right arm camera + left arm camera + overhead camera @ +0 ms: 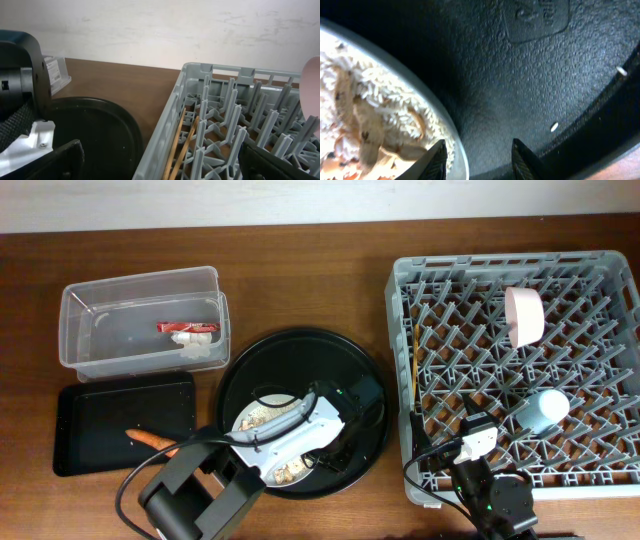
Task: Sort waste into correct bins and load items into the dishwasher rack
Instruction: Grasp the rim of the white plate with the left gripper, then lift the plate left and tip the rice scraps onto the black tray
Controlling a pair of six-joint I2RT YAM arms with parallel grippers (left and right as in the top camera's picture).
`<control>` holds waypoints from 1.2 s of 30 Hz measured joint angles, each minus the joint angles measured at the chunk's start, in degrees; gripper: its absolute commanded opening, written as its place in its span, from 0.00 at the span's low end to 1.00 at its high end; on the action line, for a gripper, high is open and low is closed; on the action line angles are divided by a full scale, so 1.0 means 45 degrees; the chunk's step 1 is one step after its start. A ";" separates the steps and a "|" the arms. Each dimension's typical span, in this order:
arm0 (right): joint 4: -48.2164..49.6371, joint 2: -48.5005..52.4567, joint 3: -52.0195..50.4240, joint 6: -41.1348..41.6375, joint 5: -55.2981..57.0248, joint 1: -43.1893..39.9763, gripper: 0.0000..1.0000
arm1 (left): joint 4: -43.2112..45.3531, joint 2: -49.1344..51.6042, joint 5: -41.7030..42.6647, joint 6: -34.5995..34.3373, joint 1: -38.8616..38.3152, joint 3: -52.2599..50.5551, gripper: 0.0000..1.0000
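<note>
Left gripper [480, 162] fingertips, parted and empty, straddle the rim of the pale grey round plate [407, 70] holding beige food scraps with rice [365, 115], sitting on the large round black tray [520, 75]; risk: a thin-rim pinch slipping or tilting, spilling rice off-bin.

Wooden table [300, 280] and bare wall [150, 30] suggest a lab.

The brown wooden table [300, 270] carries 4 containers directly on its surface. On the left, a clear rectangular plastic tub [140, 282] sits toward the far edge, with a flat black rectangular tray [100, 415] just beside it on the robot's side. A large round black tray [290, 365] lies in the middle just beside both, and a large square grey plastic crate with a lattice of pegs [510, 263] stands at the right.
</note>
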 measured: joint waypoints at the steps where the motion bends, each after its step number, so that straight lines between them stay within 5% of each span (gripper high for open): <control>1: 0.0000 0.0000 0.0000 -0.0005 0.0000 0.0005 0.98 | 0.0160 0.0000 -0.0015 0.0000 0.0000 -0.0136 0.34; 3: 0.0000 0.0000 0.0000 -0.0005 0.0000 0.0000 0.98 | 0.0214 0.0000 -0.0068 -0.0053 0.0000 -0.0316 0.21; 9: 0.0000 0.0000 0.0000 -0.0005 0.0000 0.0005 0.98 | 0.0214 0.0000 -0.0675 -0.0019 0.0024 -0.0359 0.00; 17: 0.0000 0.0000 0.0000 0.0000 -0.0005 0.0000 0.98 | -0.0471 -0.0010 -0.2647 -0.0097 -0.0107 -0.0170 0.00; 27: 0.0000 0.0000 0.0000 -0.0005 0.0000 0.0000 0.98 | -0.3283 0.0078 -0.4439 -0.0204 0.0039 0.3517 0.00; 36: 0.0000 0.0000 0.0000 0.0000 0.0000 0.0000 0.98 | -0.5532 0.0068 -0.4677 -0.0986 0.2137 0.4760 0.00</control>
